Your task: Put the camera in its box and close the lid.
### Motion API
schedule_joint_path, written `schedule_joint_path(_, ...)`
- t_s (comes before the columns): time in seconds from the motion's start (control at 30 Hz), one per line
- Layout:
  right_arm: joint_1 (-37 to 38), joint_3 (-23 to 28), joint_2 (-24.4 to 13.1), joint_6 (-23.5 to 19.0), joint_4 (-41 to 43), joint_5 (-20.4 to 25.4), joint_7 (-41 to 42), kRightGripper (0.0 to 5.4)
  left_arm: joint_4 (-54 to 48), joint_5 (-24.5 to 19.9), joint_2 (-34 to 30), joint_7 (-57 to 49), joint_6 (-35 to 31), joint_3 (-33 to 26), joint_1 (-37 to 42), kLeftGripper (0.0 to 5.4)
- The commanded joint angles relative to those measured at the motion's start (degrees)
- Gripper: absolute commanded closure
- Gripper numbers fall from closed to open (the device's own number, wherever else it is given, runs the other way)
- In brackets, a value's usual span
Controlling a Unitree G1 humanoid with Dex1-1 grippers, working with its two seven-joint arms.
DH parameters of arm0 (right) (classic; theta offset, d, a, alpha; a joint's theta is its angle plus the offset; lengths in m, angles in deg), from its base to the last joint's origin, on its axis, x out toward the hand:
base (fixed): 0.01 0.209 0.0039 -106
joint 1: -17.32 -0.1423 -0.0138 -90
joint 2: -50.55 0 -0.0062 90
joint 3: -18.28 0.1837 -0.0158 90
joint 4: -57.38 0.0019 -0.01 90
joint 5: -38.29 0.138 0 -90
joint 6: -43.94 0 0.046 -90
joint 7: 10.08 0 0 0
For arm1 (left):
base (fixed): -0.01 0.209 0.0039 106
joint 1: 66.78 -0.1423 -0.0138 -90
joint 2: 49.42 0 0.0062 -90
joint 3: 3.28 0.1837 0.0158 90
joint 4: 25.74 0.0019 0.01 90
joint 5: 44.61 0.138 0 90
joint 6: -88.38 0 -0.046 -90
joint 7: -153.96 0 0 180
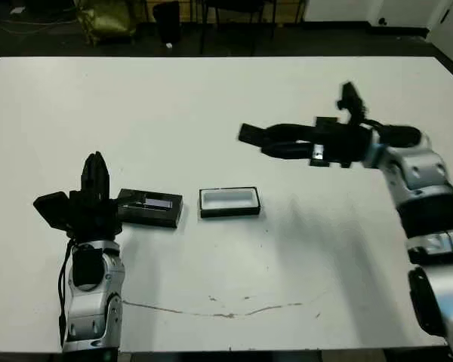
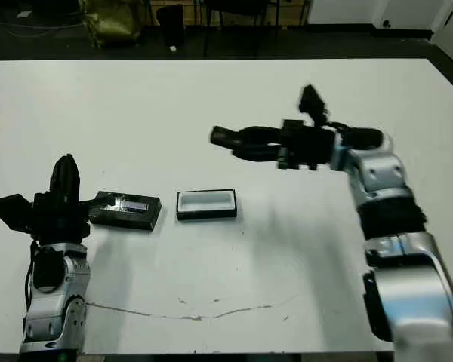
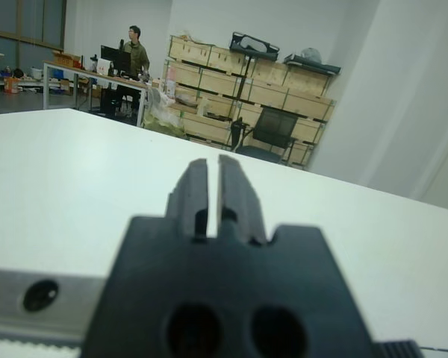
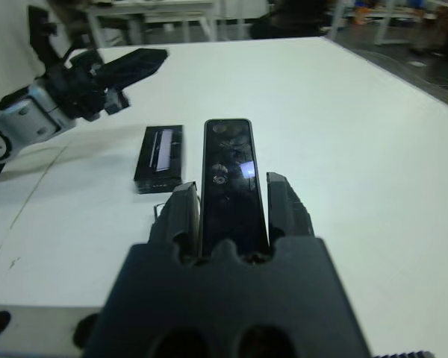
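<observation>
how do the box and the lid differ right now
The box lies open side up with a white inside; the lid is black on top with a pale stripe. The box sits nearer the middle of the table, apart from both grippers; the lid lies right beside the left gripper. The box lies square to the table edge; the lid is slightly turned. Both are flat black rectangles, similar in size, resting on the table.

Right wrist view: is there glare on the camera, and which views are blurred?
Right wrist view: the camera, clamped in the right gripper, carries a small bright glint on its glossy face; the gripper body close to the lens is soft. Left wrist view: the left gripper is blurred up close, the room beyond sharper. Left eye view: the lid shows a pale sheen; the right arm looks slightly smeared.
</observation>
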Motion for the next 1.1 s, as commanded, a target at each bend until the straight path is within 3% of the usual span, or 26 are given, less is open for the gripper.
schedule_joint_path(0.03, -1.0, -0.86, 2.9, 1.6, -4.5, -1.03, 1.71, 4.62, 0.09, 0.14, -0.39, -0.25, -0.84, -0.19, -0.69, 5.4)
schedule_joint_path(0.33, -0.43, -4.74, 5.93, 4.53, -10.23, -7.07, 3.15, 4.62, -0.23, -0.1, -0.43, -0.13, -1.45, -0.17, -0.82, 5.4)
schedule_joint_path(0.53, 0.17, -5.09, 5.46, 6.3, -11.49, -8.91, 4.01, 4.62, -0.24, -0.16, -0.25, -0.35, -1.43, -0.26, -1.0, 5.4)
schedule_joint_path(0.73, -0.38, -5.64, 4.96, 3.96, -12.17, -10.11, 5.34, 4.62, 0.23, 0.15, -0.39, -0.38, -1.18, -0.38, -1.04, 5.4)
schedule_joint_path(1.1, -1.34, -6.1, 4.34, 6.03, -11.24, -12.51, 5.32, 4.62, 0.45, 0.13, -0.25, -0.46, -0.81, -0.41, -1.23, 5.4)
